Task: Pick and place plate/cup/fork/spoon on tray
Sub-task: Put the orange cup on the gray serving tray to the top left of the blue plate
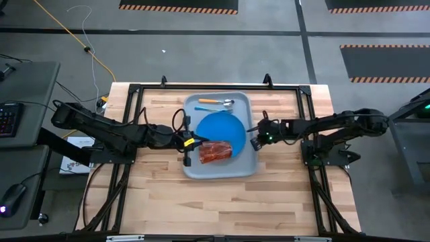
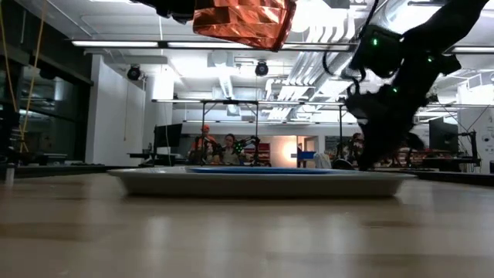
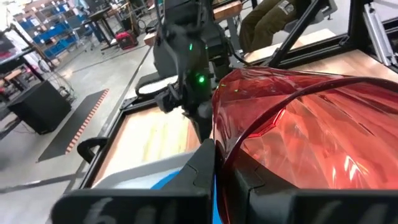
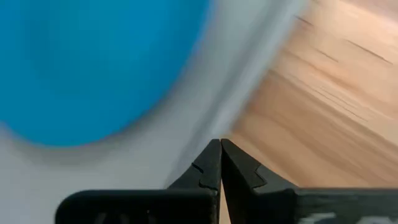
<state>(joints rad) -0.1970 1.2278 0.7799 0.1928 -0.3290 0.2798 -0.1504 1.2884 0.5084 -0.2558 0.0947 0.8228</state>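
Note:
The grey-blue tray lies in the middle of the table. The blue plate lies flat on it. The orange-handled spoon and the blue fork lie at its far end. The red cup hangs on its side above the tray's near half, high over it in the low view, with my left gripper shut on it. My right gripper is shut with nothing in it. It points steeply down over the tray's right rim, beside the plate. My left gripper pinches the cup's wall at its rim between its two fingers; one finger is outside, the other seems to be inside. The fingers come nearly level from the table's left. The cup lies tipped on its side, lifted clear of the tray.
Bare wooden tabletop stretches around the tray, wide at the near side. A black frame borders the table. People sit at desks in the room behind.

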